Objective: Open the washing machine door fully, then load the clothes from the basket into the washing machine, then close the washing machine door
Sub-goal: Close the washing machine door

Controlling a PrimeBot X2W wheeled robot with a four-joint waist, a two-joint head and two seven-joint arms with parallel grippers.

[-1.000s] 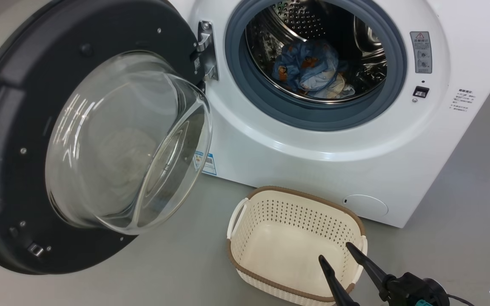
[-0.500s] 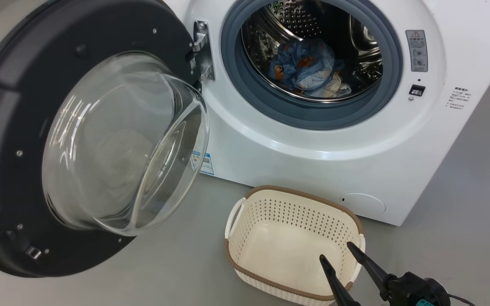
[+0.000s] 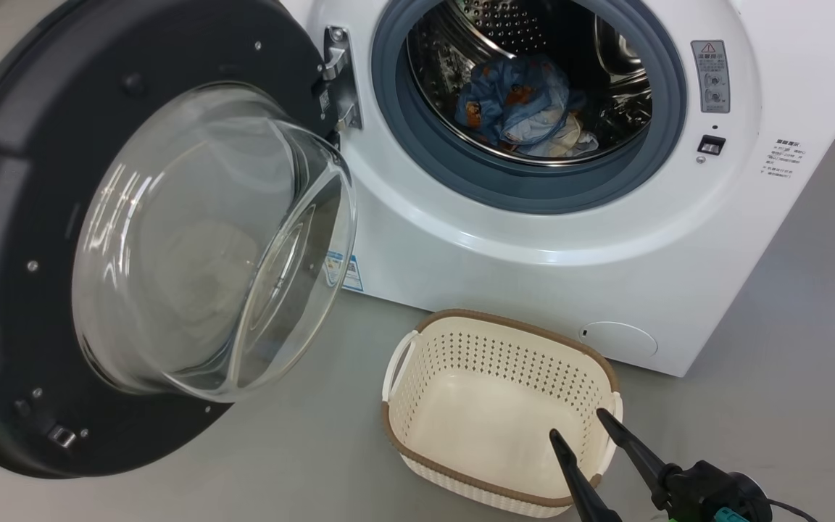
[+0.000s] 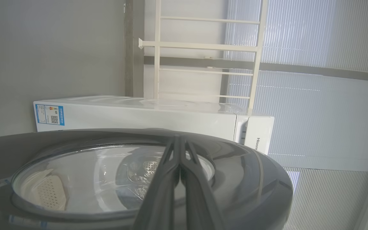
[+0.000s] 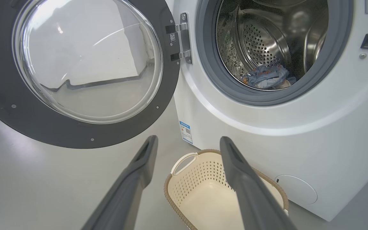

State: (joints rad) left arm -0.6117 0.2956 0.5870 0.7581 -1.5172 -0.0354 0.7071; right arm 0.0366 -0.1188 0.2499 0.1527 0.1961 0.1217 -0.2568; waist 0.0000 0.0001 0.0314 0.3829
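Now bundled in the steel drum [image 3: 606, 87] of the washing machine [image 3: 533, 261], the clothes [image 3: 519, 109] are seen as a blue-and-white heap behind the grey-blue gasket [image 3: 533, 192]. The basket [image 3: 504, 322] is set on the floor [image 3: 301, 449] just before the machine, its bare cream bottom exposed, its long axis run roughly along the machine's front. The washing machine door [image 3: 19, 217] is swung wide to the left on its hinge [image 3: 338, 80], glass bowl turned toward the basket, open floor left between them. The right gripper [image 3: 577, 424] is held over the basket's near rim, fingers spread, nothing gripped. The left gripper [image 4: 179, 140] is pressed shut along the door's outer face; contact cannot be told.
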